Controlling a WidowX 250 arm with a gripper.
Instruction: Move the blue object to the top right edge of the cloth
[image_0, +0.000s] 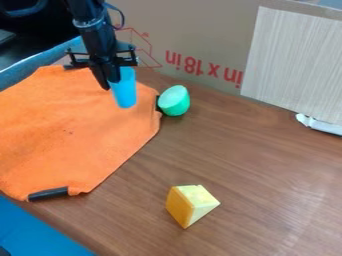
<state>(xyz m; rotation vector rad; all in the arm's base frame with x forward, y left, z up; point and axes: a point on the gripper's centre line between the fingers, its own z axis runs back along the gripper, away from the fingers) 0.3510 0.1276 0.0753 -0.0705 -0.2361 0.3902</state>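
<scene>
Passage over the brown tabletop (267, 165) lies between the green rounded object (174, 100) and the yellow wedge (192, 204). The green object stands just beside the orange cloth (80, 135), obstructing low sideways travel; the cardboard wall (194, 30) and pale striped panel (294, 60) bound the rear

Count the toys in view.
3: blue piece at the tool, green piece beside the cloth's right corner, yellow wedge on the table. More may hide behind the arm.
</scene>
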